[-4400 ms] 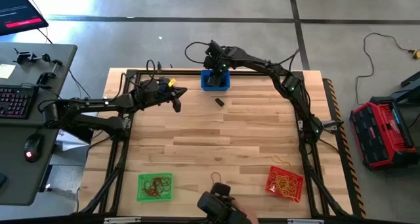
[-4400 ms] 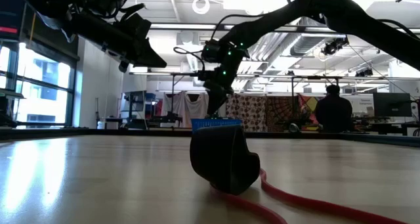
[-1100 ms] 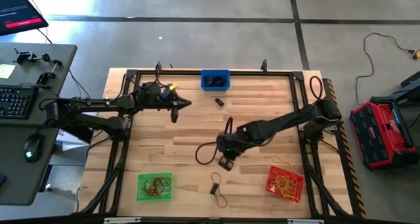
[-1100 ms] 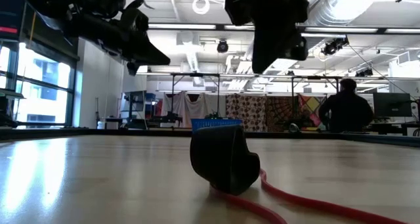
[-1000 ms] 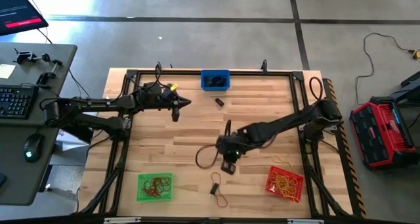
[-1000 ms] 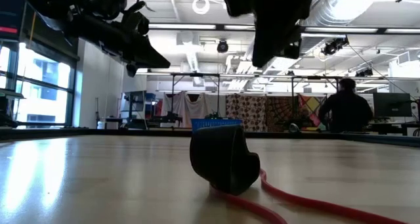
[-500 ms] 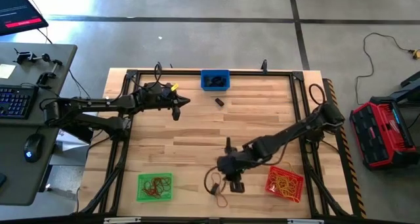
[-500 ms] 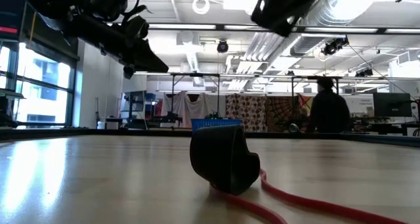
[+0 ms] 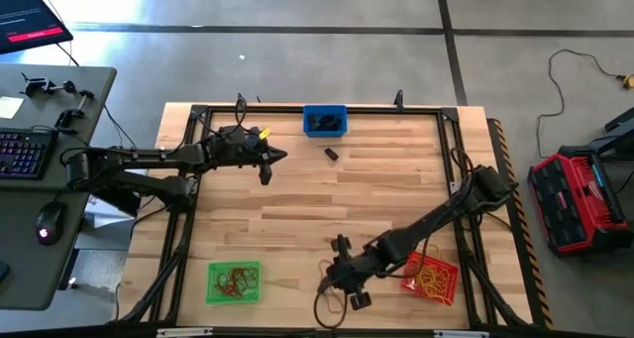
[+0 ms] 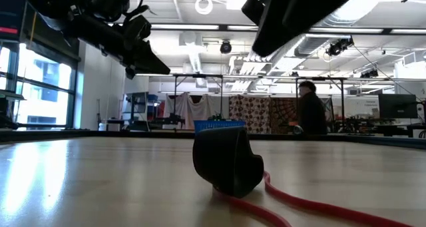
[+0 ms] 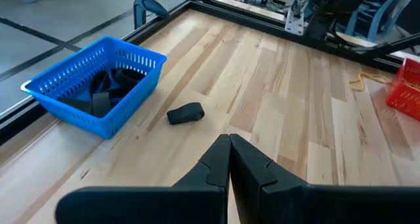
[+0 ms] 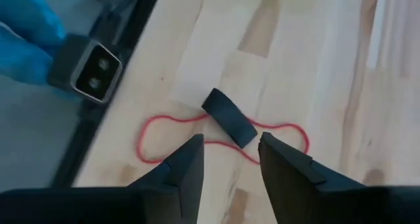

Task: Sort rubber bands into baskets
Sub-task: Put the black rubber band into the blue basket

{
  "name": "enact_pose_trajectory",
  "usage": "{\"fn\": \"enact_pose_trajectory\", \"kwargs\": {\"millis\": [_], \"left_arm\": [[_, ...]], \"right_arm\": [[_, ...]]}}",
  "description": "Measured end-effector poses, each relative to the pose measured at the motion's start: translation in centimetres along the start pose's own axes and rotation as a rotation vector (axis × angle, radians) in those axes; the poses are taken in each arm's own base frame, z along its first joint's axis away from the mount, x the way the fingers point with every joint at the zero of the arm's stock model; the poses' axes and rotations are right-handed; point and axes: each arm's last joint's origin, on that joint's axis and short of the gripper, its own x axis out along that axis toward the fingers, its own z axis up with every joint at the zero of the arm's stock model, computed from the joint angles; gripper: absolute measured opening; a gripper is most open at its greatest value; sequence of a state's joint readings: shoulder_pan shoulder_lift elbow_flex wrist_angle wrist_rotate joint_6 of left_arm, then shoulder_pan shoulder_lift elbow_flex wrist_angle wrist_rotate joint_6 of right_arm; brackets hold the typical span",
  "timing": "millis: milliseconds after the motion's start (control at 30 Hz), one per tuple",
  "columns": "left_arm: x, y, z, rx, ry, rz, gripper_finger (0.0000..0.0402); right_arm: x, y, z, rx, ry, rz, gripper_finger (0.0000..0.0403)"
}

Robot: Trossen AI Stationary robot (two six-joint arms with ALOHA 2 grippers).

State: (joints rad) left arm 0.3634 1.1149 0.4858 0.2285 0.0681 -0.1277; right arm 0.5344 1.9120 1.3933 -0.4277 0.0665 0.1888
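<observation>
Holding black bands, blue basket (image 11: 92,86); right pincer (image 12: 230,159) open above a red band (image 12: 220,137); left pincer (image 11: 230,159) closed.

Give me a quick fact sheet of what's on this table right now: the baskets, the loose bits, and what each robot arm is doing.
Blue basket: far edge of the table, dark bands inside
Green basket: near edge, reddish-brown bands inside
Red basket: near edge, yellow bands inside
Loose black band: on the wood near the blue basket
Red rubber band: flat on the wood, a black band lying across it
Right gripper: open, above those two bands
Left gripper: shut, waiting above the far left of the table
</observation>
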Motion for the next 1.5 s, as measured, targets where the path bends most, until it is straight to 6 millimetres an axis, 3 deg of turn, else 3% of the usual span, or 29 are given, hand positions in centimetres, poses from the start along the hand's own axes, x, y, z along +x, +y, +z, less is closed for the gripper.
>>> {"fn": "enact_pose_trajectory", "kwargs": {"millis": [233,700,900,1200,1500], "left_arm": [[0.0,0.0,0.0,0.019,0.000,0.003,0.0000],[0.0,0.0,0.0,0.051,0.001,0.003,0.0000],[0.0,0.0,0.0,0.053,0.000,0.003,0.0000],[0.0,0.0,0.0,0.034,0.000,0.002,0.0000],[0.0,0.0,0.0,0.025,-0.001,0.002,0.0000]], "right_arm": [[2.7,1.2,-0.8,-0.196,0.003,-0.053,0.0136],[6.8,1.3,-2.3,-0.371,0.040,-0.095,0.0135],[7.3,1.0,-2.1,-0.372,0.003,-0.161,0.0125],[7.4,0.0,-1.6,-0.166,-0.037,-0.141,0.0010],[6.8,-2.6,-0.4,0.247,-0.057,-0.251,0.0003]]}}
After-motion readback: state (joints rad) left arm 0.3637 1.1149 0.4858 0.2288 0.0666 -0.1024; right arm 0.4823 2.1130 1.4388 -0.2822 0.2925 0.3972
